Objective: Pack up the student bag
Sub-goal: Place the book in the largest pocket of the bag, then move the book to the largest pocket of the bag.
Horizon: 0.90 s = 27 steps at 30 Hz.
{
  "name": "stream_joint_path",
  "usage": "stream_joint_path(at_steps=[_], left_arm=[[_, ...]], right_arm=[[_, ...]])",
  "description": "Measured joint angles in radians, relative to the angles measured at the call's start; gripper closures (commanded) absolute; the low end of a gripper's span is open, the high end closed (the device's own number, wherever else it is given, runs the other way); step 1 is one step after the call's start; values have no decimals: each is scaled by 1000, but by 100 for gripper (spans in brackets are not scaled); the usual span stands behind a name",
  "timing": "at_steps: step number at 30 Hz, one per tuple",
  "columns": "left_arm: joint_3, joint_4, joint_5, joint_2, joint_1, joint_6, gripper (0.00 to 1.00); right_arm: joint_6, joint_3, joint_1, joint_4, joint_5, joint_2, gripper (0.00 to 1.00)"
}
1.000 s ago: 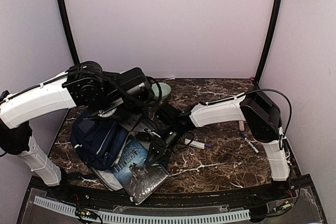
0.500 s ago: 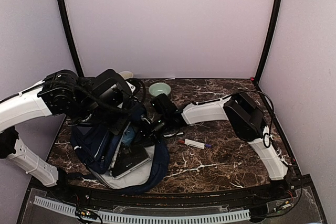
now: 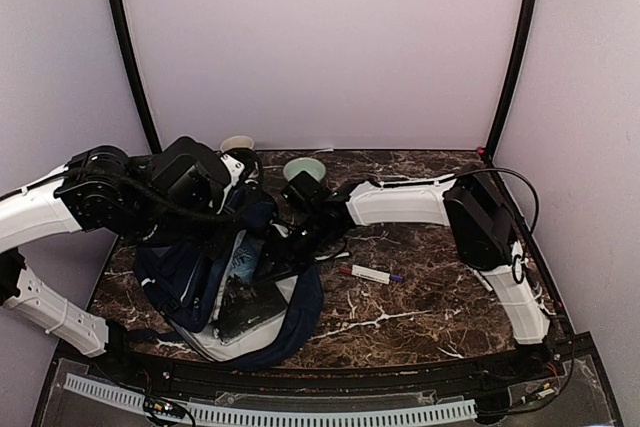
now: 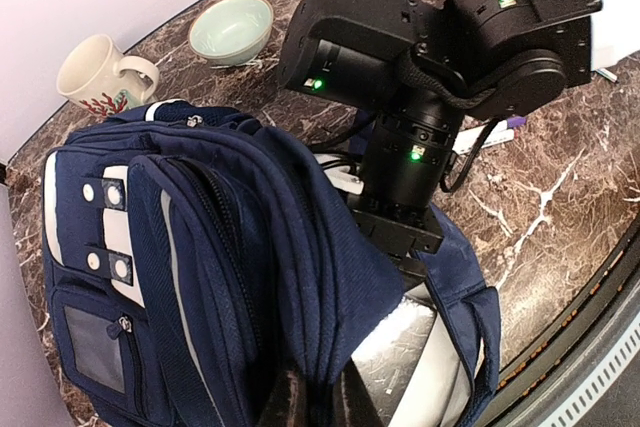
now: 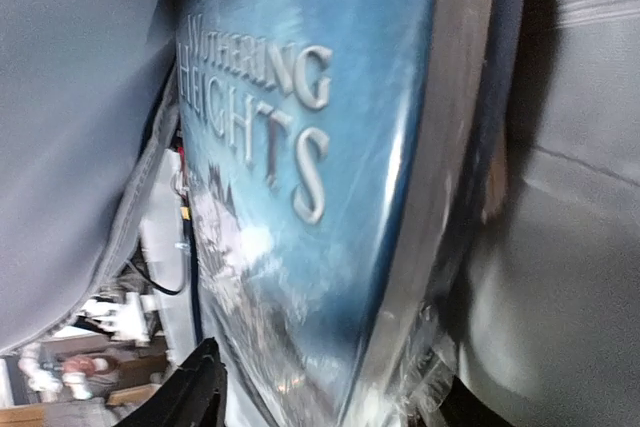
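Note:
The navy student bag lies open at the left of the table, with its top flap held up. My left gripper is shut on that flap's fabric; from above it sits at the bag's upper edge. A blue "Wuthering Heights" book lies inside the bag's mouth. My right gripper reaches into the opening, jaws apart on either side of the book's edge, one dark finger standing just off the cover.
A white marker lies on the marble to the right of the bag. A pale green bowl and a white mug stand at the back. The table's front rail runs close below the bag.
The book, which stuck out toward the front edge a second ago, now lies inside the bag. My left gripper raised the flap. My right gripper followed the book in and its jaws have parted.

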Motion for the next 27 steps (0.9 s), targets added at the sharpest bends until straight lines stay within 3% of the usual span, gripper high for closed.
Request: stream_joint_path(at_steps=[5, 11, 19, 27], left_arm=[[-30, 38, -15, -8, 0, -24, 100], [-55, 74, -23, -15, -1, -51, 100], [-58, 71, -25, -27, -2, -70, 100], [-60, 65, -24, -41, -2, -83, 100]], right_arm=[[-128, -67, 7, -77, 103, -118, 39], [-290, -258, 46, -107, 196, -336, 40], [-568, -419, 152, -111, 366, -442, 56], [-822, -431, 242, -29, 652, -464, 47]])
